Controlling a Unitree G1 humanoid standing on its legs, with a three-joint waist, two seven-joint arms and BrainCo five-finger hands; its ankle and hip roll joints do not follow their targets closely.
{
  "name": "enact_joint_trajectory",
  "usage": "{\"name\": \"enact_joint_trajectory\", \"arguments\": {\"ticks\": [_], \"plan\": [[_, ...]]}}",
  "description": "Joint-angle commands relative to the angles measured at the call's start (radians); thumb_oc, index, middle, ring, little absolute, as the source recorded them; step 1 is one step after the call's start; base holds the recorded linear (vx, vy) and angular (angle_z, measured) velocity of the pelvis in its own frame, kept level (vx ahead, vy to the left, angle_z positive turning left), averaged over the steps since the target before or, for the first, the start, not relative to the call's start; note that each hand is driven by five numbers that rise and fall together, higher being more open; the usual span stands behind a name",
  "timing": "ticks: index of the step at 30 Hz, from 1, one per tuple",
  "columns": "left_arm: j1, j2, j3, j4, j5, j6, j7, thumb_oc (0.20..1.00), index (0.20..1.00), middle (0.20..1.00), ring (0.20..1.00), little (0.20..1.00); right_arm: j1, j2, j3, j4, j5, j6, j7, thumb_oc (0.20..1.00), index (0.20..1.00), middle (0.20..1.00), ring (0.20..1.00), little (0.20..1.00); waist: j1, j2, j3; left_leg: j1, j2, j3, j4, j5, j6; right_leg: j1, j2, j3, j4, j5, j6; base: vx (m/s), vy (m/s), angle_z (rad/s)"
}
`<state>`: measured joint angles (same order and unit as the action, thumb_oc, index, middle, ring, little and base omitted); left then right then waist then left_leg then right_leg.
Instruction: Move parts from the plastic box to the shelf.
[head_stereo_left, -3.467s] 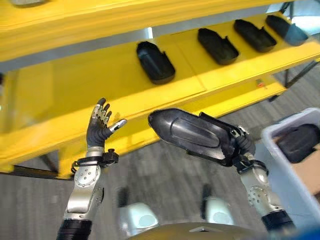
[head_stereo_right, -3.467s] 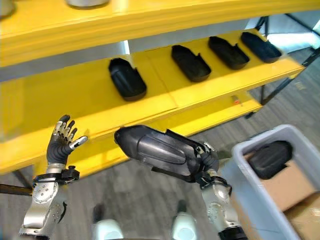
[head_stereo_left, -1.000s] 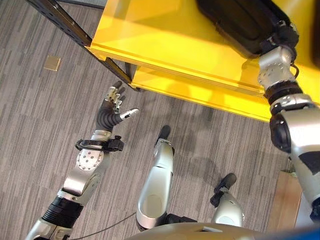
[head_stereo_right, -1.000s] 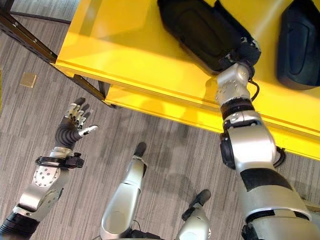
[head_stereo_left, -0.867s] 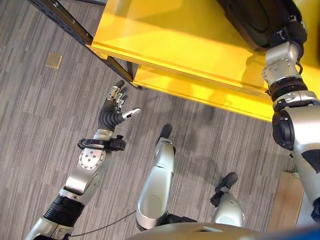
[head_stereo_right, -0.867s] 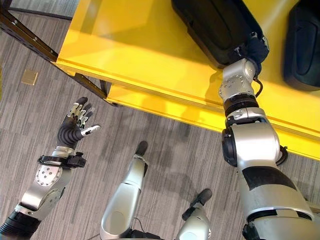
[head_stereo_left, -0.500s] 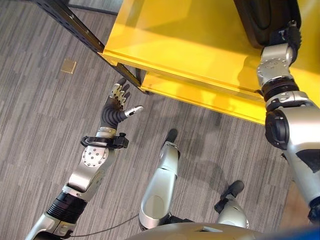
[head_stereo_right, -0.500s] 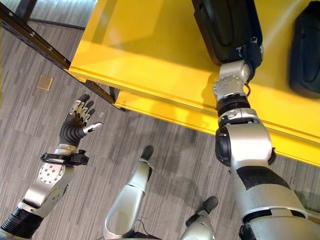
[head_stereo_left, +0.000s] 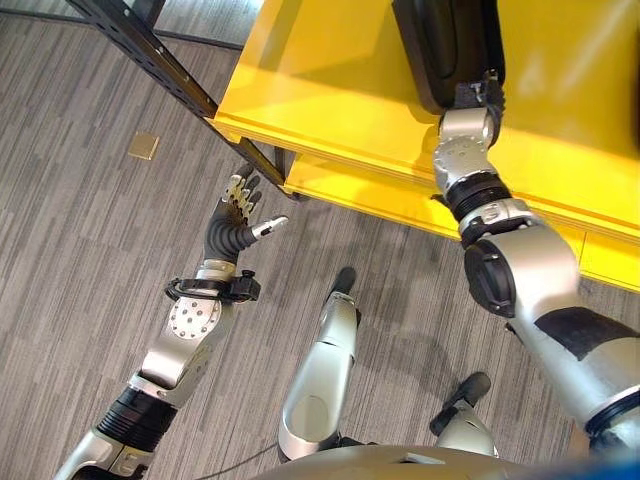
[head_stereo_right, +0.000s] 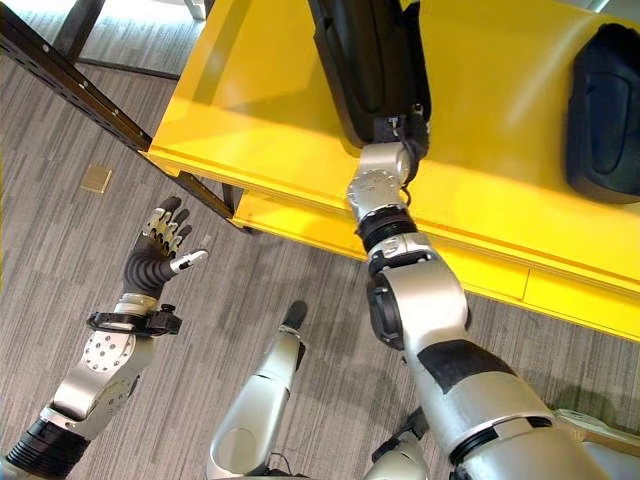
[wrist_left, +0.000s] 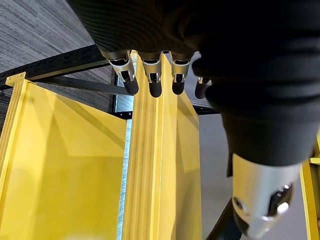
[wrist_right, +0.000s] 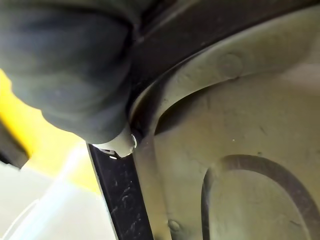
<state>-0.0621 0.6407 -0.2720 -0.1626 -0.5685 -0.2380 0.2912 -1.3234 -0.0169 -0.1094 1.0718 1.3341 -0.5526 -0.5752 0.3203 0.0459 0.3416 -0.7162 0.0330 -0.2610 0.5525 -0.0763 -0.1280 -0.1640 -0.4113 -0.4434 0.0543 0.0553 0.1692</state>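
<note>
A long black plastic part (head_stereo_right: 365, 55) lies lengthwise over the yellow shelf (head_stereo_right: 260, 100), its near end close to the shelf's front edge. My right hand (head_stereo_right: 405, 130) is at that near end, shut on the part; I cannot tell whether the part rests on the shelf. The right wrist view shows the part's moulded surface (wrist_right: 240, 140) from very close. A second black part (head_stereo_right: 605, 100) sits on the shelf further right. My left hand (head_stereo_left: 238, 215) is held up over the floor, left of the shelf, open with straight fingers (wrist_left: 150, 75) and nothing in it.
A black steel frame bar (head_stereo_left: 150, 50) runs diagonally from the shelf's left corner. A small tan square (head_stereo_left: 143, 146) lies on the grey carpet floor. The shelf's yellow front edge (head_stereo_left: 380, 180) runs below the right hand, with a lower yellow board under it.
The camera has shifted. My right hand has carried the black part left along the shelf, away from the neighbouring part, and turned it to point toward the back. The left hand keeps its pose.
</note>
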Motion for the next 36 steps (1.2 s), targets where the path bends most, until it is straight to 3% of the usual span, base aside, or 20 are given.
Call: {"name": "enact_joint_trajectory", "arguments": {"ticks": [1,8,19,36], "plan": [[-0.059,-0.01,0.001,-0.024,0.01,-0.045,0.03,1.0,1.0,1.0,1.0,1.0,0.079,0.001,-0.046,-0.038,0.09,-0.03,-0.063,0.2,0.2,0.2,0.2,0.2,0.034,0.033,0.09,0.07,-0.018,0.065,-0.134,-0.008,0.068,0.005,0.005,0.049,0.211,-0.175,-0.004,0.0,0.0,0.0],[-0.046,-0.022,-0.007,-0.032,0.007,-0.036,0.05,1.0,1.0,1.0,1.0,1.0,0.146,0.102,-0.045,-0.174,0.054,-0.096,-0.126,0.2,0.2,0.2,0.2,0.2,0.025,0.034,0.099,0.075,-0.014,0.067,-0.135,-0.008,0.067,0.005,0.004,0.053,0.215,-0.175,-0.003,-0.01,0.002,-0.02],[-0.02,-0.033,-0.013,-0.043,0.008,-0.017,0.074,1.0,1.0,1.0,1.0,1.0,0.223,0.151,-0.048,-0.321,-0.013,-0.171,-0.23,0.2,0.2,0.2,0.2,0.2,-0.002,0.023,0.108,0.098,-0.001,0.078,-0.154,-0.005,0.069,0.005,0.008,0.068,0.204,-0.161,0.001,0.0,0.002,0.0],[0.031,-0.036,-0.005,-0.054,0.001,0.014,0.094,1.0,1.0,1.0,1.0,1.0,0.349,0.077,-0.03,-0.625,-0.196,-0.245,-0.38,0.2,0.2,0.2,0.2,0.2,-0.069,0.006,0.118,0.113,0.016,0.109,-0.155,-0.013,0.072,-0.002,0.006,0.098,0.188,-0.139,0.007,0.0,0.007,-0.04]]}}
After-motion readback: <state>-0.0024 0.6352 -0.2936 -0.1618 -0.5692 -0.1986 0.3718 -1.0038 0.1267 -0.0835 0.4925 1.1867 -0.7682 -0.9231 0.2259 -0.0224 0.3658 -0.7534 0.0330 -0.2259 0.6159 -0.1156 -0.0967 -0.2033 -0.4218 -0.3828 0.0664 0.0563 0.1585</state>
